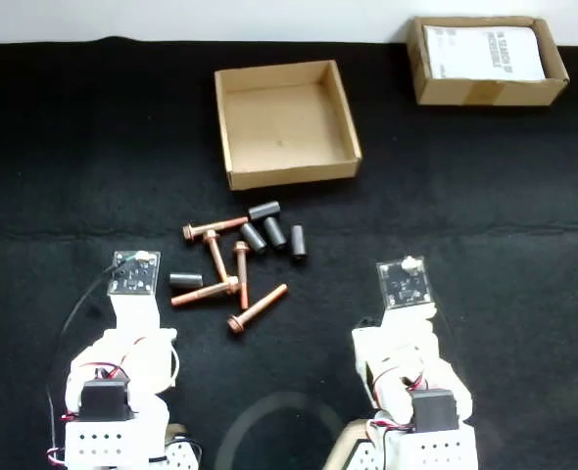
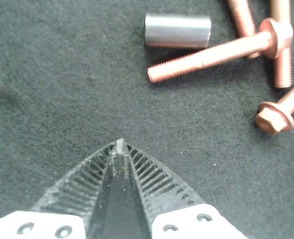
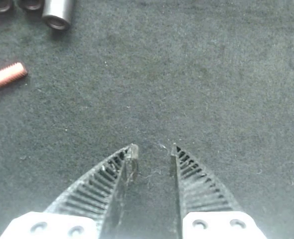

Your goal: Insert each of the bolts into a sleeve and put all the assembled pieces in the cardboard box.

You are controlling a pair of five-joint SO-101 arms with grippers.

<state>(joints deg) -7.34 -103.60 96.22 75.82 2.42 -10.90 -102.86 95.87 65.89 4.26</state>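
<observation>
High view first: the open brown cardboard box (image 1: 286,122) sat at the far middle of the black cloth table (image 1: 524,294). A second cardboard box (image 1: 487,93) with a white printed sheet inside stood off at the far right corner. Five copper-coloured bolts (image 1: 217,257) lay in a loose, crossing heap in front of the open box. Four dark grey metal sleeves (image 1: 274,231) were bunched just beyond the heap, and a fifth sleeve (image 1: 185,280) lay beside the left arm (image 1: 132,294). The right arm (image 1: 404,294) sat well apart from the heap, over bare cloth.

On to the left wrist view: the left gripper (image 2: 119,147) had its jaws closed tip to tip, gripping nothing, above the cloth. Ahead of it lay one grey sleeve (image 2: 177,31) on its side. Just beside that was a long bolt (image 2: 212,55) whose flanged head rested across another bolt (image 2: 282,64). A third bolt (image 2: 276,115) showed its hex head nearby.

Right wrist view now: the right gripper (image 3: 153,152) had its jaws a narrow gap apart, with nothing between them, over plain cloth. Far ahead sat an upright-looking sleeve end (image 3: 57,12) with two more beside it, and a threaded bolt tip (image 3: 5,77) poked in from the edge.
</observation>
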